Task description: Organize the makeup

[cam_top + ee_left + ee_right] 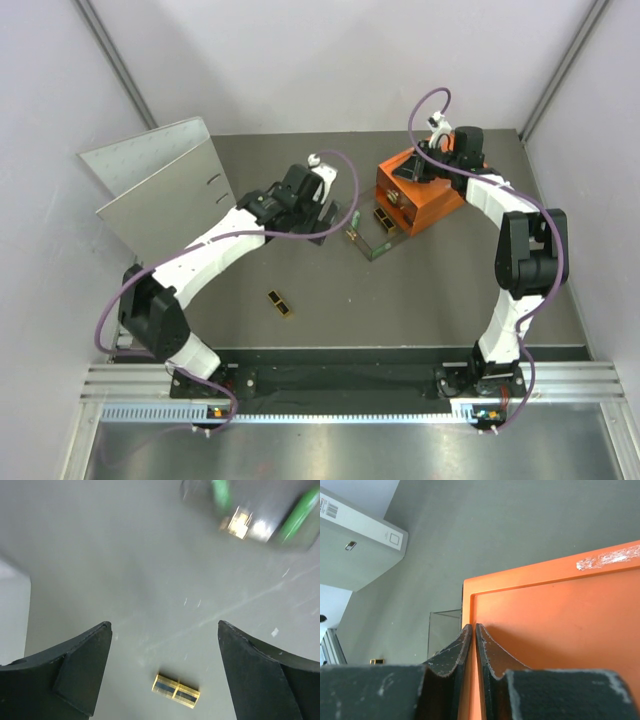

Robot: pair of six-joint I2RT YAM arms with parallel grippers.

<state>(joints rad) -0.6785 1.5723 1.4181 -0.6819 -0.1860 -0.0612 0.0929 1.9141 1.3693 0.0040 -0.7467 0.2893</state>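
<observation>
A small black-and-gold palette (280, 303) lies alone on the dark table; the left wrist view shows it (176, 691) low between my fingers, well below them. My left gripper (322, 228) (164, 625) is open and empty, hovering left of the pulled-out clear drawer (368, 238). That drawer holds two slim green tubes (220, 494) and a second gold-edged palette (239, 524), all blurred. My right gripper (412, 172) (474, 627) is shut with nothing between the fingers, resting at the left edge of the orange drawer box's top (555, 630). The tubes are in view, in the clear drawer.
The large grey ring binder (165, 185) (360, 550) stands open at the back left. The orange drawer box (420, 190) sits at the back right with its clear drawer (442, 630) sticking out toward the middle. Grey walls close in the table.
</observation>
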